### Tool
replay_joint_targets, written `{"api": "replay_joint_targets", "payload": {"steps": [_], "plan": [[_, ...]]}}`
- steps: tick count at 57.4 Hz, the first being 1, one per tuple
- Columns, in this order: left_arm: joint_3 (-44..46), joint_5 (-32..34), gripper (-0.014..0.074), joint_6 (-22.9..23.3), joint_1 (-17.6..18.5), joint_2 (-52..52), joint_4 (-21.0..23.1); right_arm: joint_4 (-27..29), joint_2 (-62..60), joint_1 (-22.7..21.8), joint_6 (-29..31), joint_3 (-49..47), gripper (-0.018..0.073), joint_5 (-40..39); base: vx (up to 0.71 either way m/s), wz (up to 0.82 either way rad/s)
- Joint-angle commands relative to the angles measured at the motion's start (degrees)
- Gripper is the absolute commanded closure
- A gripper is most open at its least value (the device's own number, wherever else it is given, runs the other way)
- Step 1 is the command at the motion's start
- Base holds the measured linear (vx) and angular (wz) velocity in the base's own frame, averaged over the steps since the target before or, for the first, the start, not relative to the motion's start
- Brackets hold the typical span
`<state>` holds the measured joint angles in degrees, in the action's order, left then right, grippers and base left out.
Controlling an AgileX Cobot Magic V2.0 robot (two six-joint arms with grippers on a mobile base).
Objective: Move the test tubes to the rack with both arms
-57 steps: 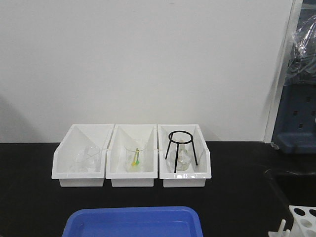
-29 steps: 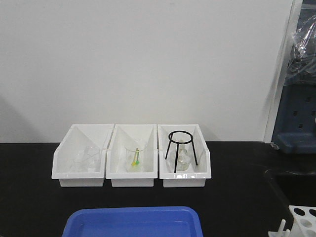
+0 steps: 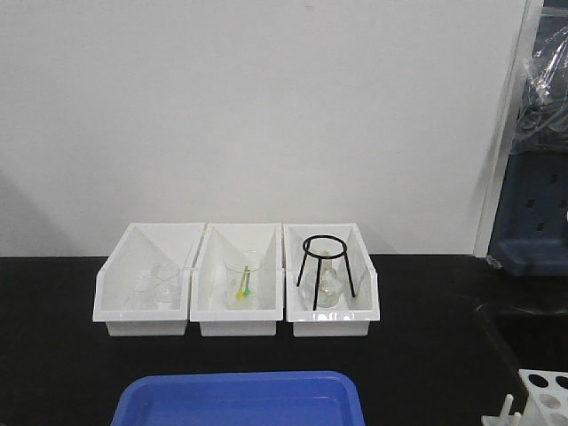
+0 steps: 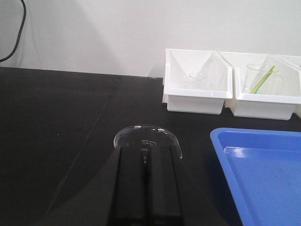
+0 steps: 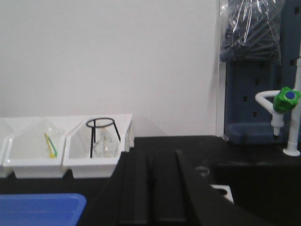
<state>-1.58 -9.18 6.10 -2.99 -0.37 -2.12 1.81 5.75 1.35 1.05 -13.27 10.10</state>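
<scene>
Left wrist-mounted view showed the left gripper (image 4: pixel 143 188) as a dark wedge reaching forward low over the black bench (image 4: pixel 56 117), level and aimed toward the wall; its fingers lay close together with only a thin seam between them, but whether they were clenched could not be told. Just past its tip stood a clear beaker (image 4: pixel 146 137), rim visible, printed marks facing the camera. To the right lay the blue tray (image 4: pixel 263 174), and beyond it the white bins (image 4: pixel 195 96), one holding clear glassware, the next a beaker with a yellow-green stick.

From the right wrist camera, the right gripper (image 5: pixel 155 188) likewise stretched forward, flat and level, its dark fingers side by side; their state could not be told either. Ahead on its left sat a bin with the black wire tripod (image 5: pixel 101 136) standing over a glass flask. To its right were a sink recess and a white tap with a green knob (image 5: pixel 284 101).

In the front-facing view neither arm appeared. The rack (image 3: pixel 543 395) showed only as a white corner with round holes at the bottom right edge, well apart from the three bins. No test tubes could be made out.
</scene>
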Motion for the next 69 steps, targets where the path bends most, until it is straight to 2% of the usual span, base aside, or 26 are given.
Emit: {"api": "replay_joint_targets", "payload": {"steps": [1, 5, 10, 14, 69], "plan": [[1.5, 4.3, 0.0601, 0.0, -0.1, -0.4, 0.4, -3.0, -2.1, -0.3, 0.0, 4.2, 0.0575, -6.0, 0.00, 0.00], [1.5, 4.3, 0.0601, 0.0, -0.1, -0.4, 0.4, -3.6, -3.4, -0.3, 0.0, 9.0, 0.0573, -8.3, 0.00, 0.00], [1.5, 4.3, 0.0601, 0.0, -0.1, -0.4, 0.4, -3.6, -4.7, -0.3, 0.0, 16.0, 0.0572, -15.2, 0.00, 0.00], [1.5, 4.3, 0.0601, 0.0, -0.1, -0.4, 0.4, -4.3, -6.0, -0.3, 0.2, 15.4, 0.0573, -10.1, 0.00, 0.00], [1.5, 4.3, 0.0601, 0.0, -0.1, -0.5, 0.4, -4.7, -7.0, -0.2, 1.3, 15.8, 0.0571, -10.1, 0.00, 0.00]]}}
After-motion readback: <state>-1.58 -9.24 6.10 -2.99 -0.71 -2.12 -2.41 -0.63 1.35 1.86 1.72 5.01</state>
